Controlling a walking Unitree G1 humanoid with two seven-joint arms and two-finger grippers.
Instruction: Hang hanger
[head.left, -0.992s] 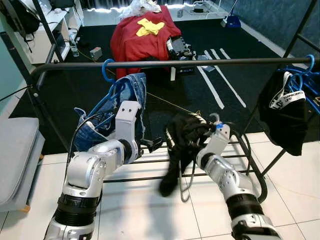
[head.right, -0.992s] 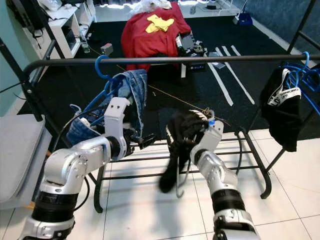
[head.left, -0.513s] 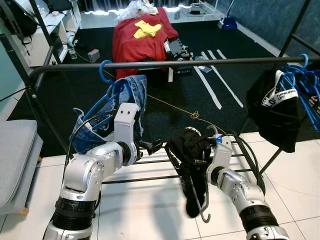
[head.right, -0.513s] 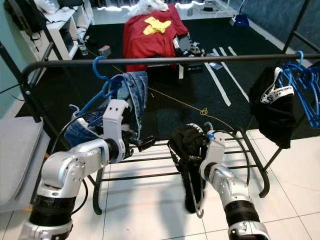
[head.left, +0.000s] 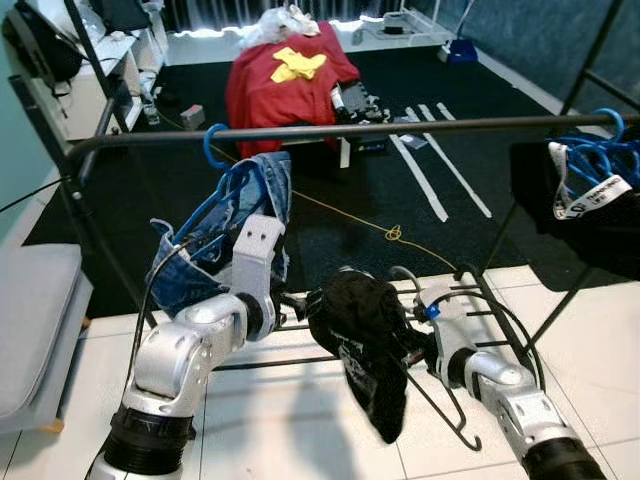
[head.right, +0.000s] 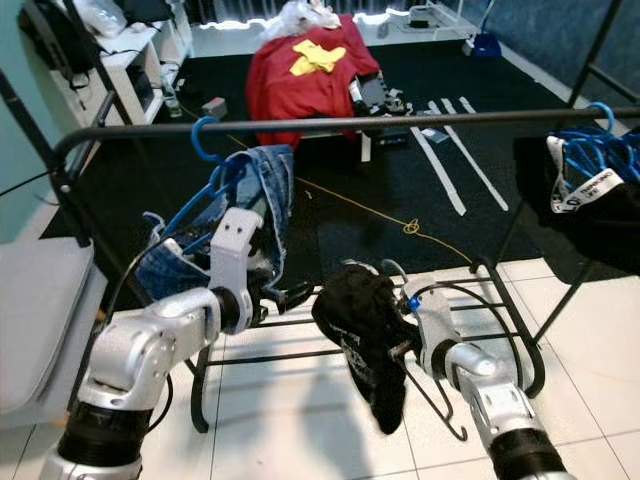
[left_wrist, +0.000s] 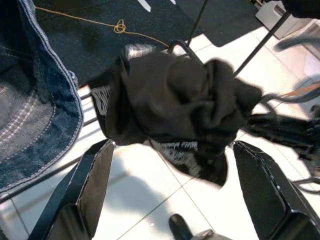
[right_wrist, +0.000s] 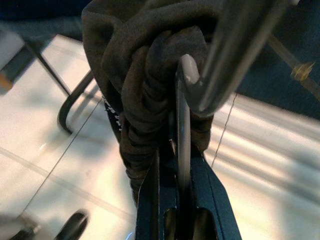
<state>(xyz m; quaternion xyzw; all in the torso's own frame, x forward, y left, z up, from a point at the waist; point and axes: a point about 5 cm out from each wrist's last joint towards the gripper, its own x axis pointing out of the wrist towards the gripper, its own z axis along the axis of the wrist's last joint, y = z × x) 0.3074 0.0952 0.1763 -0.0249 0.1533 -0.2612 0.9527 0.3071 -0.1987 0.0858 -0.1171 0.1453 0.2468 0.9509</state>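
The hanger (right_wrist: 183, 150), wrapped in a black garment (head.left: 365, 325), sits clamped in my right gripper (head.left: 418, 345) fingers below the rack's rail (head.left: 400, 127), while my left gripper (left_wrist: 175, 200) fingers spread wide beside it.

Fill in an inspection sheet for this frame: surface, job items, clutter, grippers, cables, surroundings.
Surface: white tiled floor meeting black carpet.
Job's things: black rail; metal hanger bunched with black garment, held low below the rail.
Clutter: jeans on blue hanger; blue hangers at rail's right end.
Grippers: right gripper shut on the hanger; left gripper open beside the garment.
Cables: yellow cord on carpet.
Surroundings: red cloth beyond.
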